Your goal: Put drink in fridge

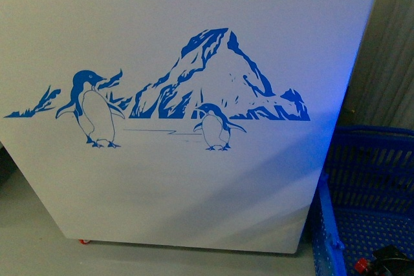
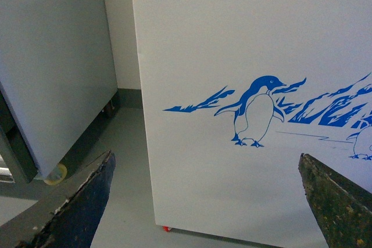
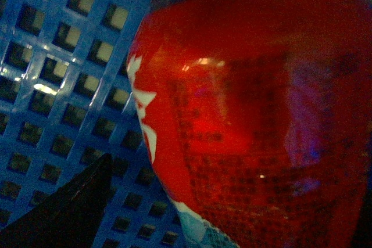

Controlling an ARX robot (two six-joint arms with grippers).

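Fridge (image 1: pixel 194 185): smooth white panel with a faint sheen, looks like painted metal.
Decal (image 1: pixel 213 75): flat blue print, matt.
Basket (image 1: pixel 369 179), lower right of the front view: blue plastic lattice, glossy.
Drink (image 3: pixel 250 114): red wrapper, glossy, with bright highlights.
Left gripper (image 2: pixel 204 158): pads (image 2: pixel 87 201) dark, rough, chipped, matt.
Cabinet (image 2: pixel 52 68), upper left: grey-white, smooth, matt.
Floor (image 2: pixel 125 161): grey, smooth.

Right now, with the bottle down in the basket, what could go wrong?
Only one right-gripper finger shows beside the red-labelled bottle in the blue basket; an unconfirmed grip could let it slip. Only the front of the fridge shows, so it may be shut. The open left gripper faces that front and might bump it.
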